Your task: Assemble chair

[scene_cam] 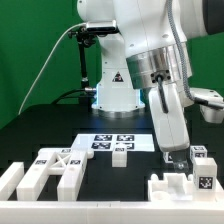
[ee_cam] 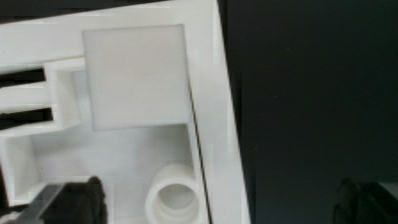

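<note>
Gripper (scene_cam: 171, 157) hangs low at the right of the exterior view, its tips some way above the black table (scene_cam: 40, 128) and close to the notched chair piece (scene_cam: 178, 187) in the lower right corner. Whether the tips touch that piece cannot be told from this angle. The frame's bottom edge cuts the piece off, and the tags at its right end are too small to read.

In the wrist view one dark finger (ee_cam: 63, 205) is plain, while the other barely stands out against the black table. They sit far apart, so the jaws look wide and clamp nothing. A white chair part (ee_cam: 134, 90) lies between and beyond them, blurred and cropped by the frame. It shows a raised flat panel, some slats at one side and a round socket (ee_cam: 175, 193). Which of the loose pieces it belongs to is unclear.

A slatted chair piece (scene_cam: 50, 168) lies in the lower left of the exterior view, partly cut by the frame. A small chair block (scene_cam: 120, 153) sits at the near edge of the marker board (scene_cam: 110, 140), centre frame, in front of the arm base (scene_cam: 108, 92).
</note>
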Robot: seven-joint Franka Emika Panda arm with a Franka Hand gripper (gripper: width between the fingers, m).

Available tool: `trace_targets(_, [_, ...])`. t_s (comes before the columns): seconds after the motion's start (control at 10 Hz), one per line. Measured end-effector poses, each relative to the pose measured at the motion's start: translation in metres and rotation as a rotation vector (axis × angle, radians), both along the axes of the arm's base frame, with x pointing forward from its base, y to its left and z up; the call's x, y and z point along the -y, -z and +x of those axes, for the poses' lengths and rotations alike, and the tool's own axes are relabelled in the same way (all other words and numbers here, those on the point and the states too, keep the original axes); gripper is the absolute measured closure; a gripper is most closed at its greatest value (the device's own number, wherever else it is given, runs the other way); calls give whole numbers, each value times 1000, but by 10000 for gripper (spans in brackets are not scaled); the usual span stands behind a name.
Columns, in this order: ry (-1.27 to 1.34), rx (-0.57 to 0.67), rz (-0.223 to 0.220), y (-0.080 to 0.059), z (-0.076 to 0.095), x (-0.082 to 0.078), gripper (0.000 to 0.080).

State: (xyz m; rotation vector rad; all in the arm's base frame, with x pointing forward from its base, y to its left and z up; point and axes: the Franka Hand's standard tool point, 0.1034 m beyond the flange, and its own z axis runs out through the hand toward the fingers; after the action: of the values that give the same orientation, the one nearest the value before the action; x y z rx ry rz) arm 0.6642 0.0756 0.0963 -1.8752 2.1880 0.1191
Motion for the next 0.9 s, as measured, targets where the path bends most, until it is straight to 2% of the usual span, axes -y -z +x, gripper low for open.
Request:
trace_targets(0.2, [-2, 0, -1, 0, 0, 0, 151])
trace_targets(0.3, [-48, 15, -13, 0, -1, 6, 151])
trace_targets(0.7, [-267, 4, -46, 5, -45, 30, 151])
trace_targets(0.9, [-404, 25, -72, 5, -47, 26, 151])
